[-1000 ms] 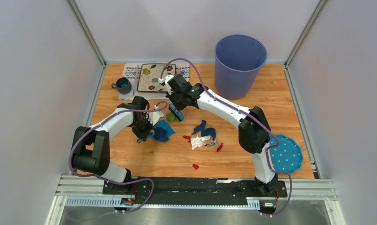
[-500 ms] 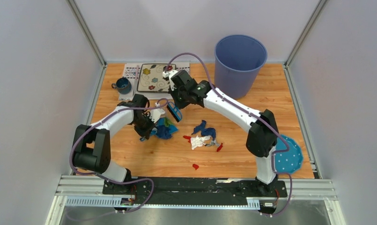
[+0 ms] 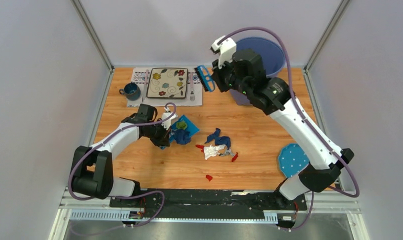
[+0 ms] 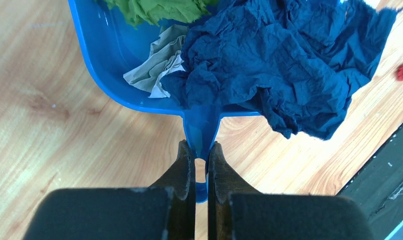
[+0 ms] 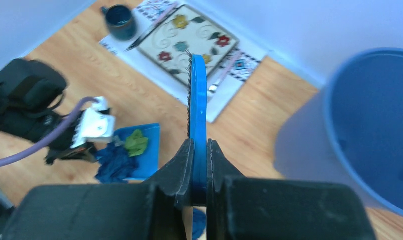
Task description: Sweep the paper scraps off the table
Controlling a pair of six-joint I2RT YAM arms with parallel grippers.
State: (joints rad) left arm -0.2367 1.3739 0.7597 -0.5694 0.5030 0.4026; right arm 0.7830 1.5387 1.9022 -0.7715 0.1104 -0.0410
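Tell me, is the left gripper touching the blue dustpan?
Touching. The left wrist view shows it: the left gripper is shut on the narrow handle of the dustpan, with no gap on either side.

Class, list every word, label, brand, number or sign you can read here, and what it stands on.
None readable in any view.
The plate and placemat carry only flower and pattern motifs; the bin, dustpan and brush are plain blue.
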